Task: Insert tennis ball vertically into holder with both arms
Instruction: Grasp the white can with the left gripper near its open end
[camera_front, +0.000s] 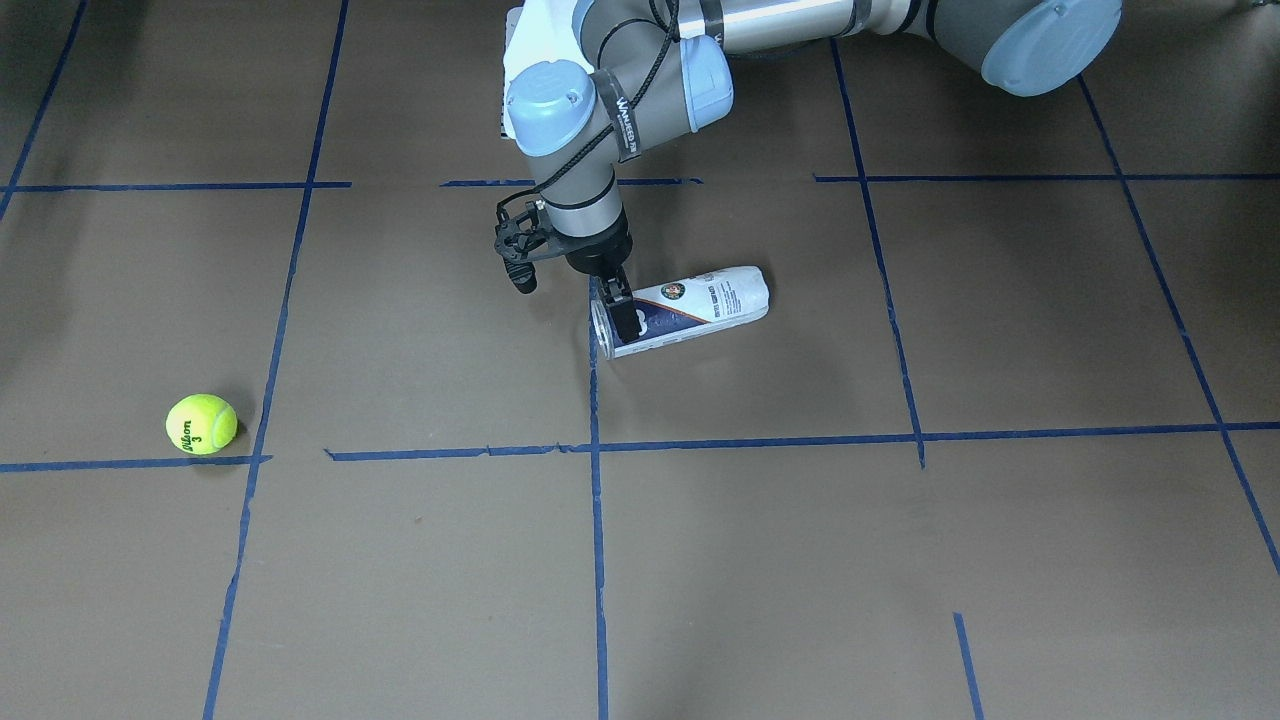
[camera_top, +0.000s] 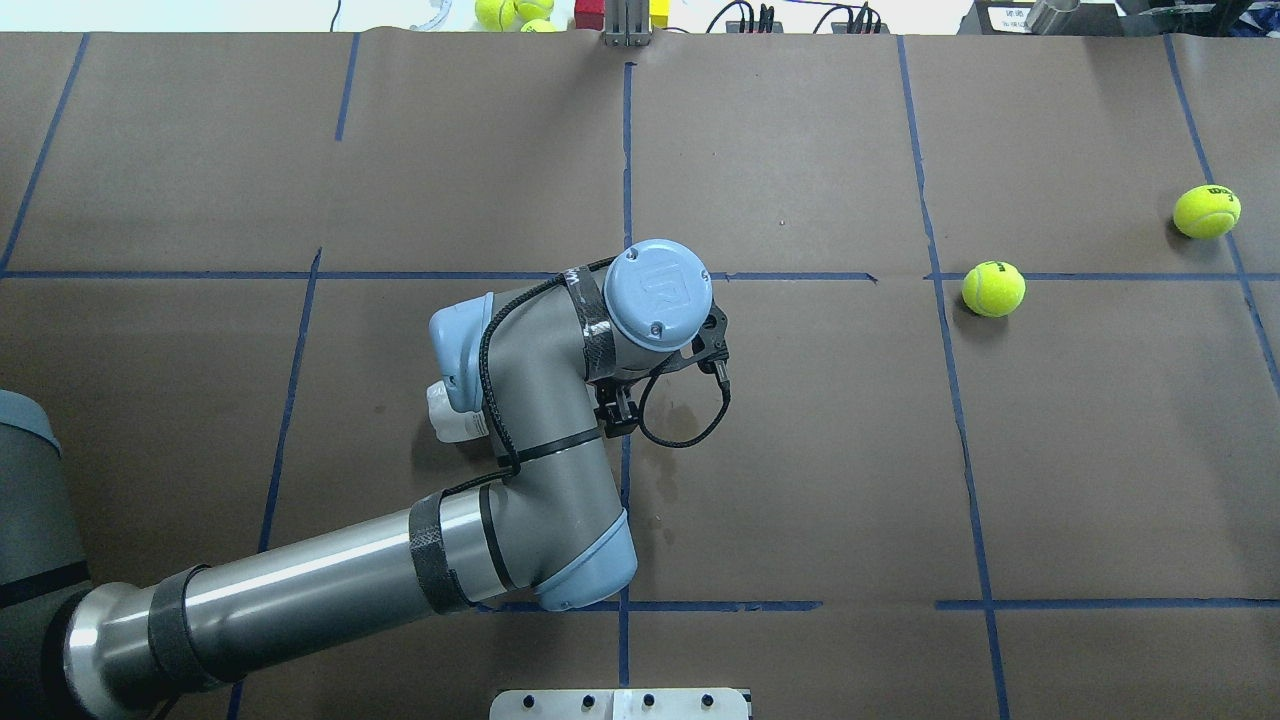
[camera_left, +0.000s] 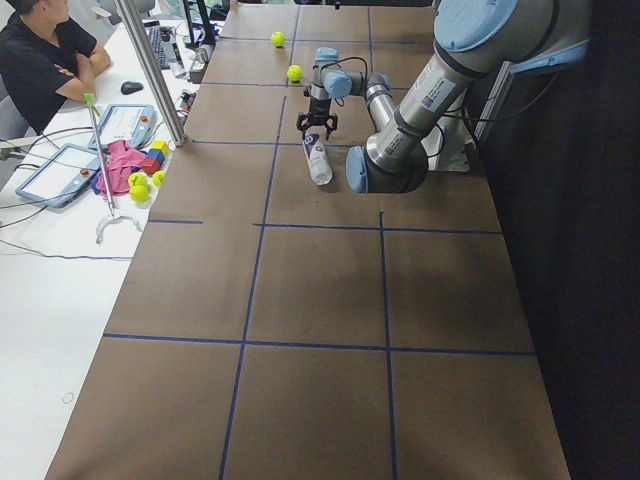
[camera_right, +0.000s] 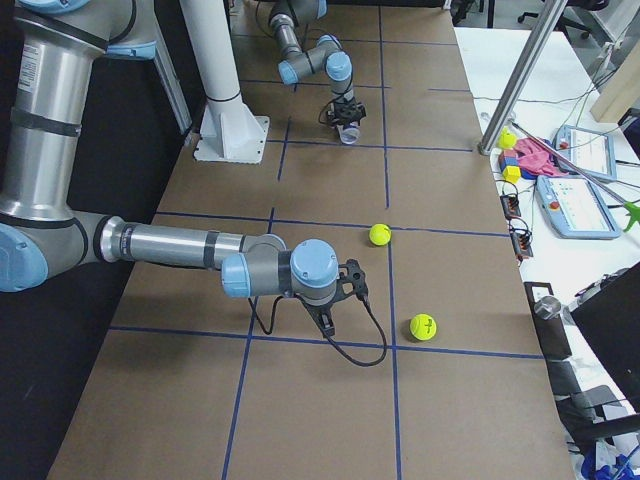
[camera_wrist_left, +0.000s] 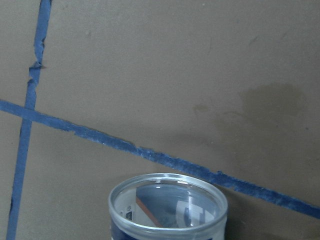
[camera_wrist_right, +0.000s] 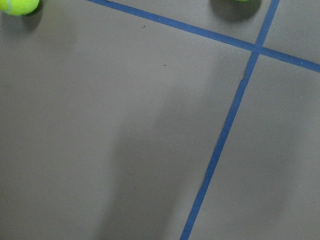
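You had the left pincer (camera_front: 624, 322) open near the mouth of the clear plastic cylindrical holder (camera_front: 705, 298), which lay on the brown surface (camera_front: 900, 560) at frame centre; the right pincer (camera_right: 326, 318) I could not judge. The next move likely called for standing it upright, then fetching the fuzzy yellow-green tennis ball (camera_front: 201, 423), lower left

Bright, even overhead light; no harsh glare. Soft shadows under left arm (camera_front: 575, 150) & beside tennis ball (camera_front: 201, 424) on matte table (camera_front: 800, 560). Left wrist view: holder (camera_wrist_left: 168, 207) rim sharp w/ faint reflections. Right wrist view: broad dim shadow mid-frame, slightly soft.
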